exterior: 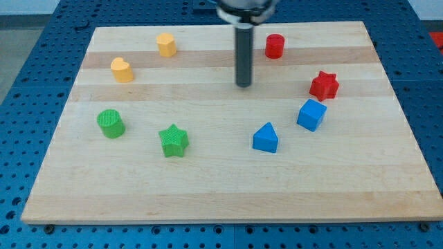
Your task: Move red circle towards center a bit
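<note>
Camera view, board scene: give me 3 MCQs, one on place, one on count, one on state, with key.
1. Where is the red circle relative to my tip?
A. toward the view's top and right of it
B. toward the view's bottom and left of it
C. directly under it

2. How many blue blocks are on the board?
A. one
B. two
C. four

3. What is my tip's contact state?
A. pressed against the green star
B. pushing the yellow blocks
C. touching no block

Key:
1 A, the red circle sits near the view's top edge, to the right of the rod.
2 B, only the blue cube and the blue house-shaped block are blue.
3 C, bare wood shows all round my tip; the red circle lies apart from it.
</note>
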You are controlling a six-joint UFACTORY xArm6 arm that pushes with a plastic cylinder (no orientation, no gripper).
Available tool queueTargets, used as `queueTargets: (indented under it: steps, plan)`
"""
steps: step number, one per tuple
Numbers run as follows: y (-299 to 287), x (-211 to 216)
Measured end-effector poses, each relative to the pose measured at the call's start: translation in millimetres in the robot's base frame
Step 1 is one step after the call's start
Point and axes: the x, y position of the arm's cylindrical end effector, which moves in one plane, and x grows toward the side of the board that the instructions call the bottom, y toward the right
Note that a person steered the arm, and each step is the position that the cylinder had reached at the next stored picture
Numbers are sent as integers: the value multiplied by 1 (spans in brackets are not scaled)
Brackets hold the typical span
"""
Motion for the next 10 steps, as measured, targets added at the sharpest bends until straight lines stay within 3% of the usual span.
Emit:
queueTargets:
  steps: [1,2,3,4,6,10]
  plan:
    - [67,-12]
    - [120,-50]
    - [124,-95]
    - [90,-109]
    - [-50,-108]
    - [-16,-113]
